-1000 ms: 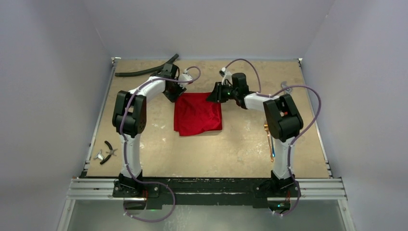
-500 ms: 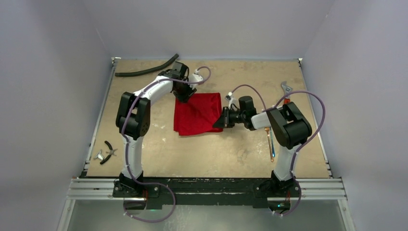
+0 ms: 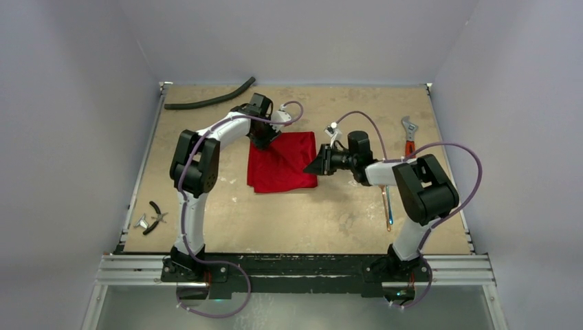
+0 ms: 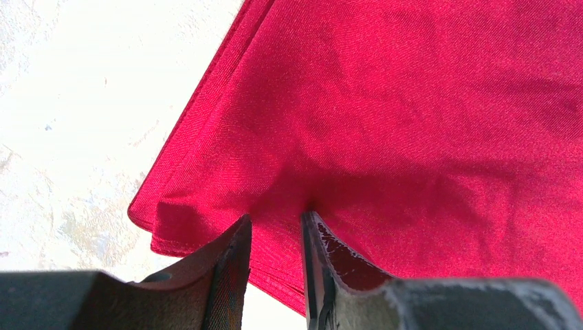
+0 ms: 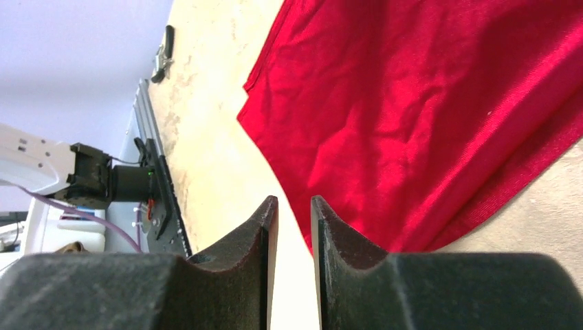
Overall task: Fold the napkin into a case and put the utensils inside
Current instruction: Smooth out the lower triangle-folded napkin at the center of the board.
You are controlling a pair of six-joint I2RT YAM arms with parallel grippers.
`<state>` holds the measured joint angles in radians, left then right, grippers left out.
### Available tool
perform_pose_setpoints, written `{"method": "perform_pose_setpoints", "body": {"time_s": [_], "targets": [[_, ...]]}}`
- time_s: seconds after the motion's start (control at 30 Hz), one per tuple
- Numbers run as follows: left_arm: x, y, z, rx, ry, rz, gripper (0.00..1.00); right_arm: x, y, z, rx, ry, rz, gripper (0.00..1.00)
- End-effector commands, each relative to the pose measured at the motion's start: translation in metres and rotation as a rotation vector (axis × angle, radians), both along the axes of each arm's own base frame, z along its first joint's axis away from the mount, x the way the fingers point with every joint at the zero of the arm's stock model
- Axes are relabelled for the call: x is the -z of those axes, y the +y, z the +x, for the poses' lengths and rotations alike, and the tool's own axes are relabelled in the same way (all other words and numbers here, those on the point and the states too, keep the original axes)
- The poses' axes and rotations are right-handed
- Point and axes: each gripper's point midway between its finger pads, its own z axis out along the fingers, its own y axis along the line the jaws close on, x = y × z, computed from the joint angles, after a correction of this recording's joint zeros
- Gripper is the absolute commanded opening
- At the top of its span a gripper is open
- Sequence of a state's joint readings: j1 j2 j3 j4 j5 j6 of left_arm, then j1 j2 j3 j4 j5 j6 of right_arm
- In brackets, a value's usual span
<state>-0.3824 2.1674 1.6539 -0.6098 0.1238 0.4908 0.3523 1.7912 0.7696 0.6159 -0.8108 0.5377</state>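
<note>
The red napkin [image 3: 282,165] lies folded into a rough square at mid-table, its layered edges showing in the left wrist view [image 4: 412,103]. My left gripper [image 3: 267,143] is at its far left corner. There its jaws [image 4: 276,220] stand a little apart, tips down on the cloth, which runs flat under the gap. My right gripper [image 3: 308,168] is at the napkin's right edge. In the right wrist view [image 5: 294,201] the jaws are slightly open, with bare table between them and the napkin [image 5: 426,103] just beyond. The utensils [image 3: 388,205] lie near the right arm.
An orange-handled wrench [image 3: 408,132] lies at the far right. A black hose [image 3: 210,100] curves along the far left edge. Black pliers [image 3: 157,215] and a small metal piece [image 3: 141,222] sit at the left edge. Grey walls enclose the table.
My right gripper left the napkin's far right corner and swung nearer to its right edge, uncovering the wrench. My left gripper shifted slightly right at the far left corner.
</note>
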Motion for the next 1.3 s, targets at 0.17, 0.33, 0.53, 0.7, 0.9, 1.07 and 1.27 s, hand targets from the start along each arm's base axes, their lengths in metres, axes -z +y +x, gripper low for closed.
{"method": "perform_pose_setpoints", "body": {"time_s": [0.17, 0.33, 0.53, 0.7, 0.9, 1.07, 1.27], "targets": [[0.008, 0.006, -0.002, 0.007, 0.002, 0.038, 0.31, 0.040, -0.010, -0.041, -0.043, 0.119, -0.003, 0.20], [0.005, 0.006, -0.003, 0.009, -0.001, 0.039, 0.31, 0.057, -0.016, -0.031, 0.007, 0.150, -0.051, 0.19], [-0.001, 0.004, -0.001, 0.017, -0.012, 0.028, 0.31, -0.001, -0.007, -0.020, -0.043, 0.039, 0.000, 0.22], [-0.005, 0.003, 0.000, 0.025, -0.018, 0.026, 0.30, -0.049, 0.003, 0.012, -0.058, -0.069, 0.030, 0.28], [-0.008, 0.002, 0.000, 0.024, -0.021, 0.016, 0.30, -0.036, 0.017, 0.072, -0.010, -0.072, 0.027, 0.25], [-0.008, 0.001, 0.001, 0.025, -0.022, 0.015, 0.30, 0.013, 0.015, 0.109, 0.050, -0.023, -0.034, 0.23], [-0.006, 0.003, 0.002, 0.030, -0.024, 0.024, 0.30, 0.029, 0.004, 0.106, 0.055, 0.023, 0.007, 0.23]]}}
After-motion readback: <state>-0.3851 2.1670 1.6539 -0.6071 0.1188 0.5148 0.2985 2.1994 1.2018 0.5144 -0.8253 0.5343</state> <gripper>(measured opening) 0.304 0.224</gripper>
